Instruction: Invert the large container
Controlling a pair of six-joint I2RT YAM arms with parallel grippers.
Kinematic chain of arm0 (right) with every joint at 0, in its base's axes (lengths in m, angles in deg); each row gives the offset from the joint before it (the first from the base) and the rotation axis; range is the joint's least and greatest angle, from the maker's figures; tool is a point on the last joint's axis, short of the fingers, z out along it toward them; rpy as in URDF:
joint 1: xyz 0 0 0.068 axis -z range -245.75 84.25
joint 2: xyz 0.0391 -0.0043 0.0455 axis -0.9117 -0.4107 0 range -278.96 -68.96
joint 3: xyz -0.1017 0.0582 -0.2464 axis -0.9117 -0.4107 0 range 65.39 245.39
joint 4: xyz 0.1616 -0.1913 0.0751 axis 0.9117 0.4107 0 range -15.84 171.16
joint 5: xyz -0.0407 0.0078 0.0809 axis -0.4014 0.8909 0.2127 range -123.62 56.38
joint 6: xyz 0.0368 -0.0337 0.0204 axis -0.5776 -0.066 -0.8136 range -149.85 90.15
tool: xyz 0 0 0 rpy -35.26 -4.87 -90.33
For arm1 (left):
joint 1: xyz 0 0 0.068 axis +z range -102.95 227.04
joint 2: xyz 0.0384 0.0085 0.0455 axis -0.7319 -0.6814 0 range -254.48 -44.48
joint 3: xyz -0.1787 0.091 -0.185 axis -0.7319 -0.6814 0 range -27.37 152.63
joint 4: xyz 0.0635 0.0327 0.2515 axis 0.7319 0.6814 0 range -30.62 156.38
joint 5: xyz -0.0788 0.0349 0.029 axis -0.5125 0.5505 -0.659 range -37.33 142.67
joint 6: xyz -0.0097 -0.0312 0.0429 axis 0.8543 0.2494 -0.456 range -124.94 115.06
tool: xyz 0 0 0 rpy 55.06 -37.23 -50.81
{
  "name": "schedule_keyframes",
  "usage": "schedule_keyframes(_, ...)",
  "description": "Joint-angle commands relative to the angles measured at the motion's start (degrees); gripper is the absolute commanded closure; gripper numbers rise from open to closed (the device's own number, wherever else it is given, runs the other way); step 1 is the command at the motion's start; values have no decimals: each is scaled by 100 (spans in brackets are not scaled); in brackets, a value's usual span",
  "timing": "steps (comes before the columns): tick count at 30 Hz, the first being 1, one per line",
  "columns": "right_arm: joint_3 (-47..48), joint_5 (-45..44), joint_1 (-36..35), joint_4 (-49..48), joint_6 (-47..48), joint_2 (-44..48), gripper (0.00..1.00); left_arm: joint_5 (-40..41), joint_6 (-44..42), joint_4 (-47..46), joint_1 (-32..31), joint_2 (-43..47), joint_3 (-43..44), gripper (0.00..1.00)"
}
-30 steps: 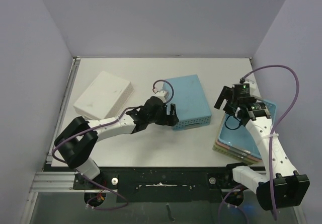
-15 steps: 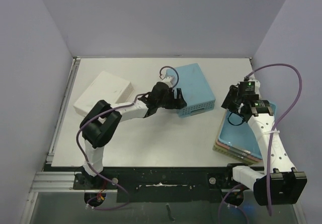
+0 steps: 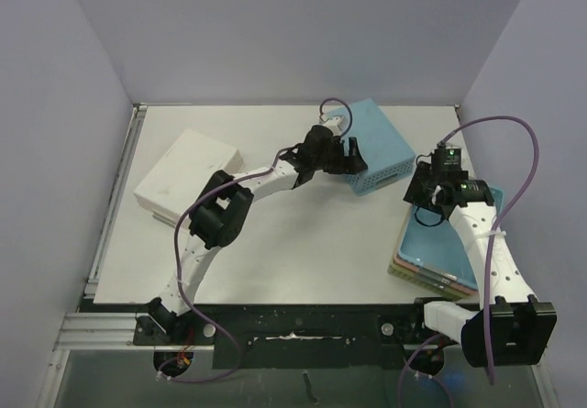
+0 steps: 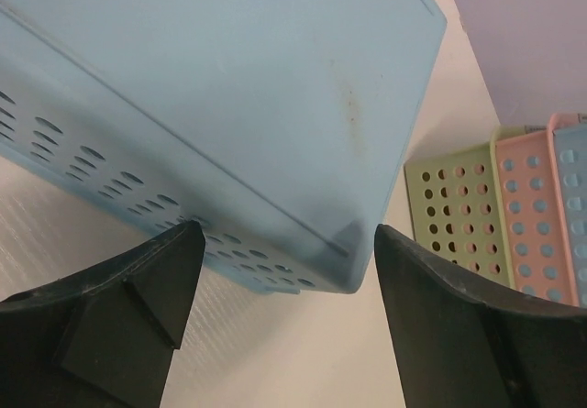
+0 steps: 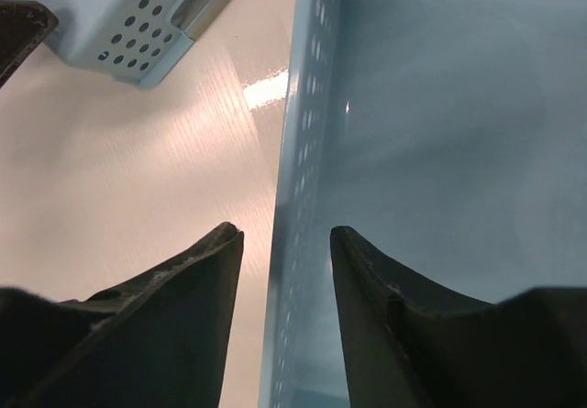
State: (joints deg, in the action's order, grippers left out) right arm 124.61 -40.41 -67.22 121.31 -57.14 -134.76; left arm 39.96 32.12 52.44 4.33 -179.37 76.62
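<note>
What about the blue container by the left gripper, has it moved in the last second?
Yes. The blue container has slid away from the white box, toward the table's far right corner.

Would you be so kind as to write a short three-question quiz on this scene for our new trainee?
1. True or false: the blue container lies with its solid bottom facing up.
2. What stands between the jaws of the right gripper? A) a side wall of the top basket in the stack; B) a corner of the blue container; C) nothing at all.
3. Fill in the gap: the jaws of the left gripper, just in front of the blue container, are ___ (open or shut).

Key: 1 true; 2 A; 3 open.
</note>
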Motion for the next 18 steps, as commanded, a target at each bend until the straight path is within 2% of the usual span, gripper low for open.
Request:
schedule_keyframes(1,-59,21,46,-112,127,75,63,-326,-137,274,-27,279,436,24)
schedule_keyframes(3,-64,-27,66,-100,138,117,74,-416,-112,441,60,633,203,24)
schedule_keyframes(6,-73,-84,86,-72,232,146,88,-243,-123,375,218,1600,-738,24)
schedule_keyframes(9,29,-178,127,65,331,181,100,431,-414,698,240,2729,-1661,23)
schedule_keyframes(12,324,-297,146,266,476,255,100,1208,-764,1354,100,3740,-2624,23)
schedule_keyframes(14,643,-438,144,477,548,306,100,1633,-706,1681,8,4387,-3342,23)
schedule_keyframes(18,1348,-527,147,791,648,465,100,2082,177,2356,-50,5676,-4505,21)
